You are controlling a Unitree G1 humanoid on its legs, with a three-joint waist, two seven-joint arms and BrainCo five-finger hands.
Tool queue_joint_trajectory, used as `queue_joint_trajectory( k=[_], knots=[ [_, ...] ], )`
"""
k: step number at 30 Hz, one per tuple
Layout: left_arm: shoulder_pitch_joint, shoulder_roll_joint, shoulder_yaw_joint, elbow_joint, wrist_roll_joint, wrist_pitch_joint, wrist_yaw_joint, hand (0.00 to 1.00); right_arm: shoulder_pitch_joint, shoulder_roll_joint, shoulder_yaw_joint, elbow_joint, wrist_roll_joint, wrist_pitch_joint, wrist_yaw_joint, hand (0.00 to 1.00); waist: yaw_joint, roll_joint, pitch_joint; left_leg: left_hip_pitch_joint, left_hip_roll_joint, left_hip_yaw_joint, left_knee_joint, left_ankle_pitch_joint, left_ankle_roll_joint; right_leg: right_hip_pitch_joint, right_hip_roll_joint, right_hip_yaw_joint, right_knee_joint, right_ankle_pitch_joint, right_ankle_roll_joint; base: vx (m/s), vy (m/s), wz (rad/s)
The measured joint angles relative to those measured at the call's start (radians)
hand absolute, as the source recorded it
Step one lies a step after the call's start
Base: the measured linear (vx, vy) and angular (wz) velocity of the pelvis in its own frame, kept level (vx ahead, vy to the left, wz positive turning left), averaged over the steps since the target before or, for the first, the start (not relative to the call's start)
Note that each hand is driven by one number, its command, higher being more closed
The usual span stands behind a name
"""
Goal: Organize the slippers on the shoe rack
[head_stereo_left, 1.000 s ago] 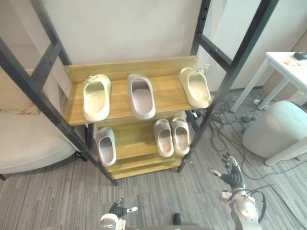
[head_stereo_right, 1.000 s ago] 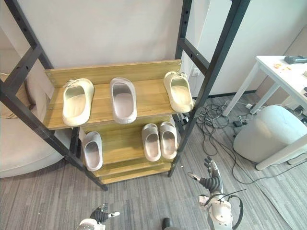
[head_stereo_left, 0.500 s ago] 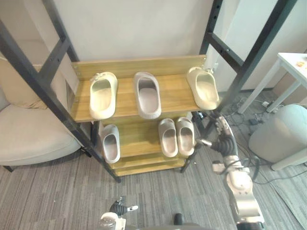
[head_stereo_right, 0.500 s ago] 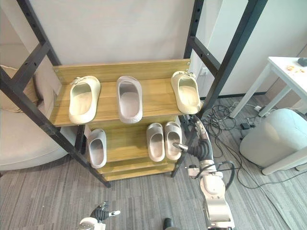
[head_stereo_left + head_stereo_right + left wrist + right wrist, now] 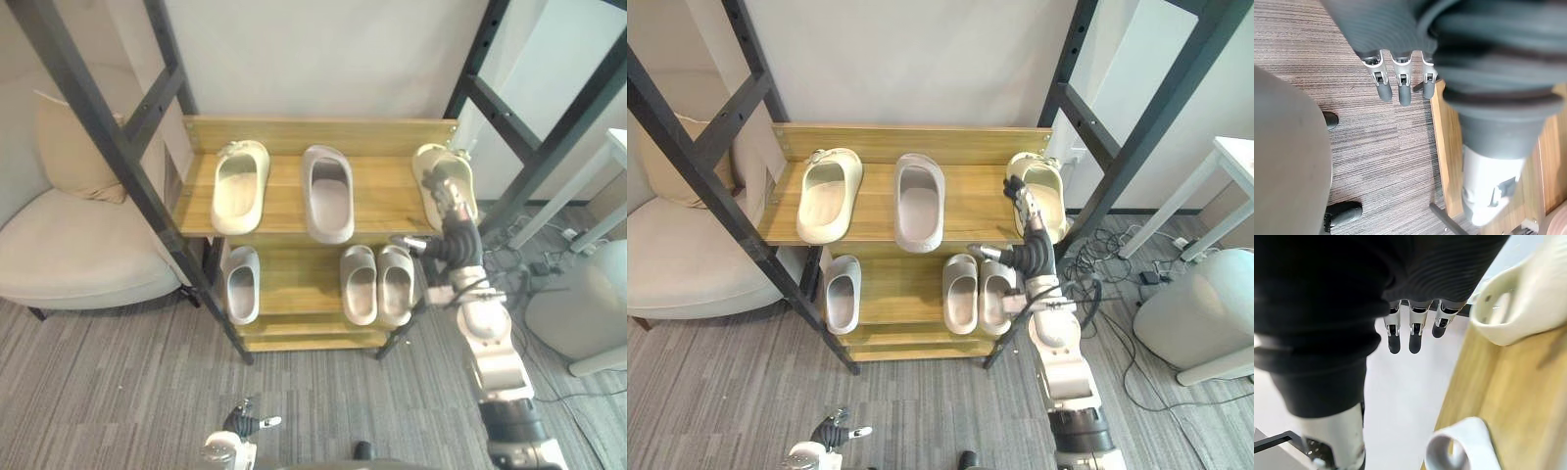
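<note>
The right hand (image 5: 453, 250) is up at the right end of the rack's top shelf (image 5: 975, 201), fingers straight and spread, thumb out, holding nothing. It hangs over the cream slipper (image 5: 1050, 181) there; I can't tell if it touches. That slipper's mate (image 5: 828, 194) lies at the left end, with a grey slipper (image 5: 919, 201) between them. I'd hook the fingers into the slipper's opening with the thumb outside the wall, then lift it clear before carrying it along. The left hand (image 5: 828, 431) hangs low, relaxed and empty.
</note>
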Motion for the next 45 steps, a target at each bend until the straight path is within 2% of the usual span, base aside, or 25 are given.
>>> queue_joint_trajectory(
  k=[3, 10, 16, 23, 29, 45],
  knots=[
    [0.0, 0.0, 0.0, -0.01, 0.0, -0.001, 0.0, 0.0, -0.078, -0.03, 0.0, 0.082, 0.001, 0.002, -0.019, 0.0, 0.015, -0.006, 0.003, -0.005, 0.0, -0.007, -0.001, 0.002, 0.0, -0.001, 0.0, -0.007, 0.0, 0.0, 0.0, -0.01, -0.006, 0.08],
    [0.0, 0.0, 0.0, -0.013, -0.002, -0.013, 0.0, 0.0, -0.281, -0.098, 0.048, 0.299, 0.002, 0.028, -0.03, 0.0, 0.018, -0.01, 0.005, -0.031, -0.006, -0.035, -0.004, 0.014, -0.001, -0.019, -0.006, -0.03, 0.001, 0.0, 0.0, 0.0, -0.004, 0.11],
    [0.0, 0.01, -0.001, -0.029, -0.022, -0.018, 0.001, 0.0, -0.447, -0.142, 0.088, 0.474, 0.003, 0.044, -0.032, 0.0, 0.025, -0.027, 0.018, -0.052, -0.013, -0.051, -0.005, 0.025, 0.001, -0.034, -0.012, -0.046, 0.005, 0.0, -0.001, -0.01, -0.002, 0.07],
    [-0.013, 0.019, -0.007, -0.032, -0.039, -0.02, 0.001, 0.0, -0.58, -0.145, 0.116, 0.627, 0.02, 0.059, -0.027, 0.0, 0.035, -0.04, 0.041, -0.071, -0.032, -0.103, -0.027, 0.056, 0.006, -0.034, -0.031, -0.097, 0.005, 0.001, -0.001, -0.03, 0.001, 0.24],
    [-0.023, 0.02, -0.01, -0.052, -0.041, -0.021, 0.002, 0.0, -0.671, -0.14, 0.163, 0.736, 0.021, 0.067, -0.015, 0.0, 0.065, -0.048, 0.062, -0.074, -0.036, -0.118, -0.039, 0.069, 0.007, -0.034, -0.035, -0.108, 0.005, 0.003, -0.004, -0.02, 0.0, 0.09],
    [-0.052, 0.04, -0.029, -0.069, -0.105, -0.021, 0.003, 0.0, -0.835, -0.13, 0.145, 0.967, -0.004, 0.12, -0.012, 0.0, 0.074, -0.06, 0.146, -0.089, -0.037, -0.144, -0.073, 0.103, 0.004, -0.05, -0.037, -0.138, 0.005, 0.009, -0.011, 0.0, -0.008, 0.05]
  ],
)
